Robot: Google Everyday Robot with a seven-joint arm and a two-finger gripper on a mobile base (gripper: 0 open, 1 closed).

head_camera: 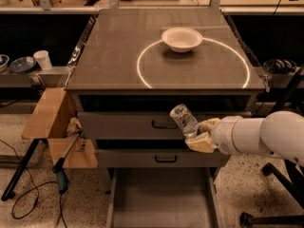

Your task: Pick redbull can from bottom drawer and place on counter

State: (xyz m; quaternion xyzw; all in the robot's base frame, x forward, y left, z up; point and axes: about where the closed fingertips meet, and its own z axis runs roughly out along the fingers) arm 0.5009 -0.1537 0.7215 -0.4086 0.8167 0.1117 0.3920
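We see our gripper (194,134) clamped on the redbull can (183,118) — markings we cannot read — which juts up-left of it; bottom drawer (161,198) open below, counter (109,56) above.

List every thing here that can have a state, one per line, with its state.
can: held, tilted, in the air in front of the upper drawers
gripper: fingers shut on the can, right of the drawer handles
bottom drawer: pulled open
upper drawers: both closed
bowl: upright on the counter
counter: bears the bowl, can not yet on it
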